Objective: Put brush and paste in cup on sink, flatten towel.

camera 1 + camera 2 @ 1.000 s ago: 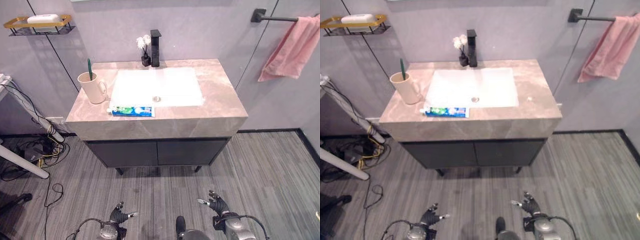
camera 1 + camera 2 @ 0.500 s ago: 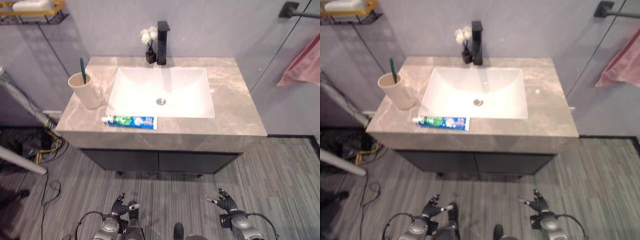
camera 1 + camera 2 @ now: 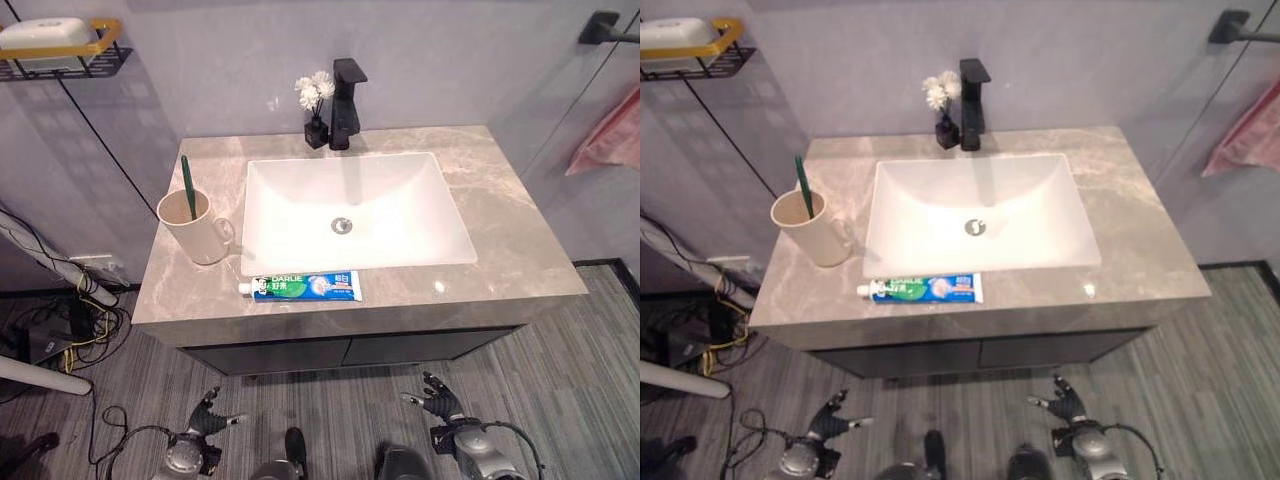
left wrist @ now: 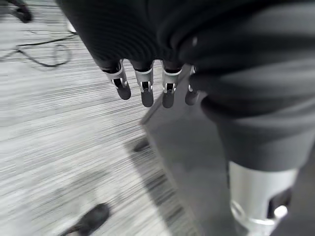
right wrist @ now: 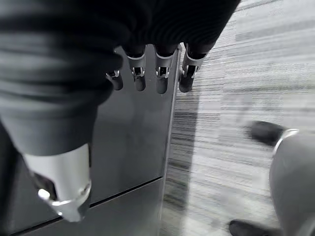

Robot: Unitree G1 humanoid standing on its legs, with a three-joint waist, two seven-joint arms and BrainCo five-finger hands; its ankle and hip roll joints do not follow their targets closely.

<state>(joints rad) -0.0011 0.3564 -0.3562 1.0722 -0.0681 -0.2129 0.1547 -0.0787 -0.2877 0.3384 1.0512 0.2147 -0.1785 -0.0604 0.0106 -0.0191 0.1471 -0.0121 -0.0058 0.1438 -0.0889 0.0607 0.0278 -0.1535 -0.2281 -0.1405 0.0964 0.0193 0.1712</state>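
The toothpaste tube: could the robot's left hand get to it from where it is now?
Probably yes: the toothpaste tube lies bare at the counter's front edge, but the left hand hangs low and must rise first.

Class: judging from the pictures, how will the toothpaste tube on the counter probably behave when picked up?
The toothpaste tube lies flat near the counter's front edge, so it probably won't roll. It looks soft-walled and likely dents if squeezed. Its glossy skin may slip.

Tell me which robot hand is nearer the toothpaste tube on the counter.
Left, though only slightly. The left robot hand hangs low by the floor, below and left of the toothpaste tube. The right robot hand hangs equally low, farther off to the tube's right.
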